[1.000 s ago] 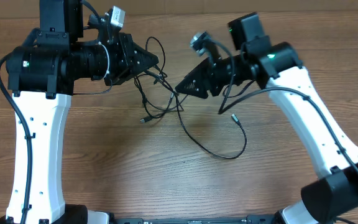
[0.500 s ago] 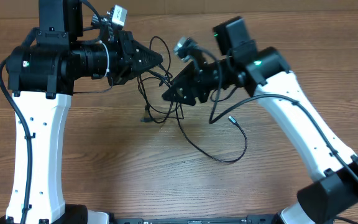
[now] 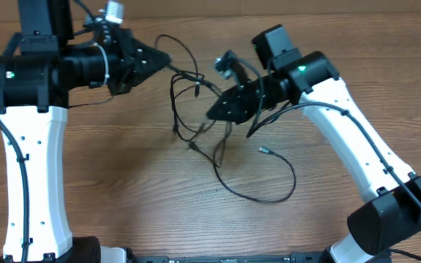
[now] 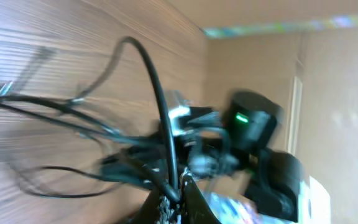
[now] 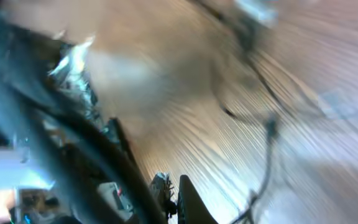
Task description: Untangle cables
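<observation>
The cables (image 3: pixel 174 102) are thin black cords, a loose tangle hanging between my two grippers. One long strand (image 3: pixel 258 198) loops over the wooden table toward the front, and a small plug end (image 3: pixel 264 150) lies to the right. My left gripper (image 3: pixel 167 58) sits up and left of the tangle. In the left wrist view this gripper (image 4: pixel 180 198) is shut on a thick black cable (image 4: pixel 160 106) that arches up from its tips. My right gripper (image 3: pixel 212 112) points into the tangle's right side. In the blurred right wrist view it (image 5: pixel 174 194) is shut; whether it pinches a strand does not show.
The wooden table (image 3: pixel 123 183) runs under both arms. The white left arm (image 3: pixel 35 168) stands at the left and the white right arm (image 3: pixel 357 146) crosses from the lower right. The right arm's black wrist (image 4: pixel 250 121) shows beyond the held cable.
My right gripper went from open to shut at the tangle. My left gripper pulled back to the left with its cable. The tangle has stretched out.
</observation>
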### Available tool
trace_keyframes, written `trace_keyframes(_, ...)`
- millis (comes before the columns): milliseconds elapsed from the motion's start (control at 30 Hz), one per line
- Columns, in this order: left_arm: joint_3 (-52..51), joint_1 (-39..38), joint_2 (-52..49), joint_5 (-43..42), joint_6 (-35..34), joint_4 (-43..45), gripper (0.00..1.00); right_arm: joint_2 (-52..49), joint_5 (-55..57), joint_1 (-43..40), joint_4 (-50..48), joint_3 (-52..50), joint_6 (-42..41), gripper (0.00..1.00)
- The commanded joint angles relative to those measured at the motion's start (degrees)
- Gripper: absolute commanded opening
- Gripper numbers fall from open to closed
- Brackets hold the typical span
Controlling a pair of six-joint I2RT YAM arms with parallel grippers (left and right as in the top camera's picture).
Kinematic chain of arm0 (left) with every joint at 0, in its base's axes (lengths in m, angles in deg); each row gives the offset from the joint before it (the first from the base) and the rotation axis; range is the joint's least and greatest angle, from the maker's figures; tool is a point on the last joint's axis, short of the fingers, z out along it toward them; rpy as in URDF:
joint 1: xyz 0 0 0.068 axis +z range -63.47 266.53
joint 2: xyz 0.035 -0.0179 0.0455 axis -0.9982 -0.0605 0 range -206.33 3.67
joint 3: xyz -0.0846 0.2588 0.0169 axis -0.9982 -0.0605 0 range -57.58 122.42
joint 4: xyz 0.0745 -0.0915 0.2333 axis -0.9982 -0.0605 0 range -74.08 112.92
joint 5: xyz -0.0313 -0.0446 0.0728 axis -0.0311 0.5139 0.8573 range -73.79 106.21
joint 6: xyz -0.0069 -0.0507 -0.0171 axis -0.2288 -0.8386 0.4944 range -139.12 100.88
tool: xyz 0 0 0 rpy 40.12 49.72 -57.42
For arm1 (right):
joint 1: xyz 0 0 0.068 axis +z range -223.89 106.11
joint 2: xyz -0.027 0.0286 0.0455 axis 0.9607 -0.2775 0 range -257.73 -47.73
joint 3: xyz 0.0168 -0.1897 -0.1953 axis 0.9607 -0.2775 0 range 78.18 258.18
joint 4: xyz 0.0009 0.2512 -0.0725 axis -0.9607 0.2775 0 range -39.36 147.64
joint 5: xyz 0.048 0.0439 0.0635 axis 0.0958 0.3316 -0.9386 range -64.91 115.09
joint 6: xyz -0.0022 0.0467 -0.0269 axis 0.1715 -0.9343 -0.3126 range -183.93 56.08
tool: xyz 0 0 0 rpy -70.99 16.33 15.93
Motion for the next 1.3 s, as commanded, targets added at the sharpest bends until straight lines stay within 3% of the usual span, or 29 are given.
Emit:
trace_keyframes(0,0.2,1.6,0.2,17.0,3.2,-2.4,0.04,0.1,13.8,-2.6,2.9,0.6,-10.2,0.04)
trace_keyframes(167,0.2,1.6,0.2,35.6,3.9,-6.7,0.04,0.2,28.4,-2.9,9.2,0.6,-18.9,0.04)
trace_keyframes(300,0.2,1.6,0.2,40.2,7.7,-7.0,0.04,0.2,41.3,-2.8,13.5,0.6,-27.3,0.04)
trace_keyframes(533,0.2,1.6,0.2,49.7,7.9,-8.7,0.05,0.2,65.2,-4.2,21.5,0.6,-43.1,0.04)
trace_keyframes(833,0.2,1.6,0.2,54.8,8.1,-9.8,0.09,0.0,74.3,-13.9,23.3,-0.3,-49.3,0.04)
trace_keyframes(967,0.2,1.6,-0.1,57.5,8.1,-9.8,0.13,-0.2,69.8,-22.1,20.7,-2.1,-46.4,0.04)
trace_keyframes(1100,0.2,1.6,-0.7,54.6,8.1,-9.6,0.18,-0.2,51.9,-25.9,16.1,-2.5,-31.2,0.04)
trace_keyframes(1200,0.2,1.6,-1.3,50.7,9.5,-9.2,0.11,-0.2,38.7,-26.1,14.3,-2.5,-20.7,0.04)
trace_keyframes(1267,0.2,1.4,-1.9,44.7,14.5,-8.8,0.09,-0.2,28.9,-24.6,13.9,-2.5,-13.2,0.04)
